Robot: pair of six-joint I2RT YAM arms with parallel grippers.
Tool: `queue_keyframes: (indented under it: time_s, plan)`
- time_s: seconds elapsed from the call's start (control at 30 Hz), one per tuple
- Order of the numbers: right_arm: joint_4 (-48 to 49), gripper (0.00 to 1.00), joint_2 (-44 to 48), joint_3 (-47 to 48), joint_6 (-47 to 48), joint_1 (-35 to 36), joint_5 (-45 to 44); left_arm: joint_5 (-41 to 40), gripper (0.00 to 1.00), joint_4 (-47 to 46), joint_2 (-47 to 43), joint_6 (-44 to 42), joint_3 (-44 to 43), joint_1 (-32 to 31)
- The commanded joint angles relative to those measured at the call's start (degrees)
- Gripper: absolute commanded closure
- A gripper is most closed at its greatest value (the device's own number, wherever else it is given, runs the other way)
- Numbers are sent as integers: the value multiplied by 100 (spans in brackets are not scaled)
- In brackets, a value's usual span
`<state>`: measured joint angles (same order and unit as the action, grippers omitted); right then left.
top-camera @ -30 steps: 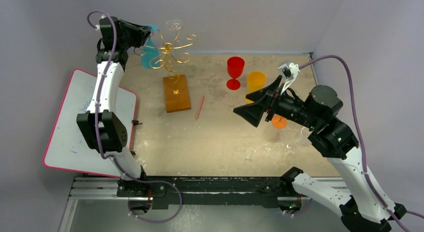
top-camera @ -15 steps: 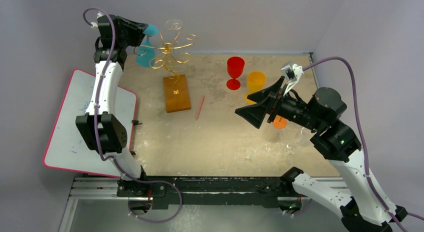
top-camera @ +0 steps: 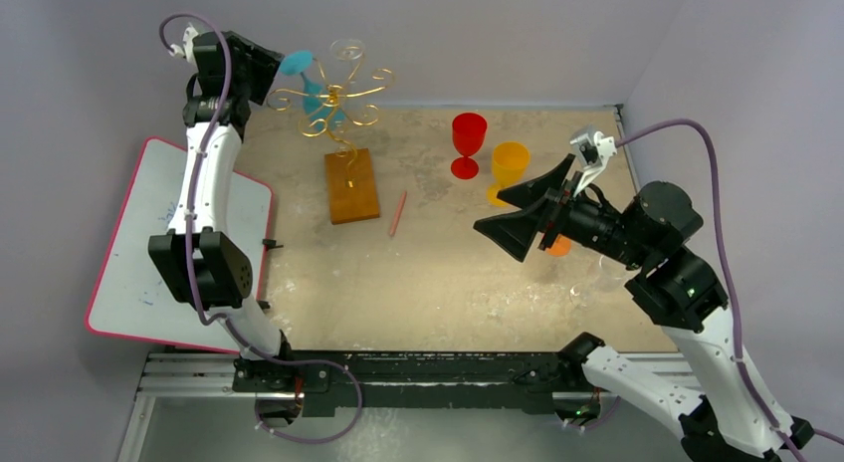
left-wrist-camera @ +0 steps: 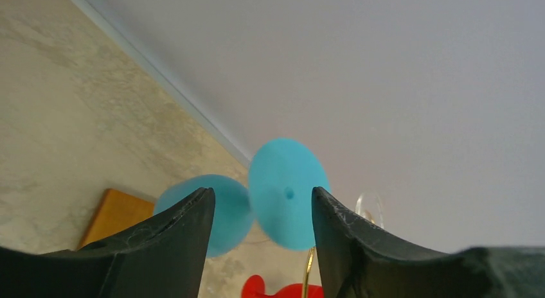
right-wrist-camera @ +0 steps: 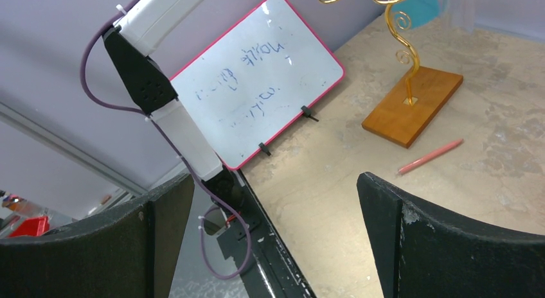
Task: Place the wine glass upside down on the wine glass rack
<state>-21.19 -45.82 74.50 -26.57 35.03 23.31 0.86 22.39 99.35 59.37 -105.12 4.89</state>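
The teal wine glass [top-camera: 320,102] is tilted among the left scroll arms of the gold wire rack [top-camera: 343,96], its foot [top-camera: 296,61] toward my left gripper and its bowl by the stem. The rack stands on its orange-brown wooden base [top-camera: 352,186]. My left gripper [top-camera: 279,72] is open just left of the foot. In the left wrist view the teal foot [left-wrist-camera: 283,182] shows just beyond the open gripper [left-wrist-camera: 262,198], the bowl [left-wrist-camera: 228,214] behind the left finger. My right gripper [top-camera: 498,215] is open and empty above the table's right half.
A clear glass [top-camera: 348,52] shows on the rack's far side. A red glass [top-camera: 468,141] and an orange glass [top-camera: 510,166] stand at back right. A pink pencil [top-camera: 398,213] lies right of the base. A whiteboard [top-camera: 169,243] lies at the left edge, also in the right wrist view [right-wrist-camera: 270,73].
My left gripper has drawn back to the left. The teal glass's bowl has swung right toward the rack's stem. My right arm has shifted slightly right.
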Motion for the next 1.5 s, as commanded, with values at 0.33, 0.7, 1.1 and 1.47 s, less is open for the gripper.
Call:
queue_keyframes:
  time_s: [0.33, 0.7, 1.1, 1.47]
  plan:
    - [94, 0, -119, -307, -269, 30, -240, -1093, 29, 344, -1171, -1587, -103, 56]
    - [-594, 0, -717, -45, -1078, 26, -2179, -215, 23, 1114, -2362, -1756, 762, 56]
    - [-2075, 0, -1807, 673, -2114, 25, -4536, -315, 20, 1386, -4122, -1851, 2225, -362]
    - [-3710, 24, -2010, 933, -3462, 7, -6106, -908, 16, 1691, -5079, -1542, 3288, -1036]
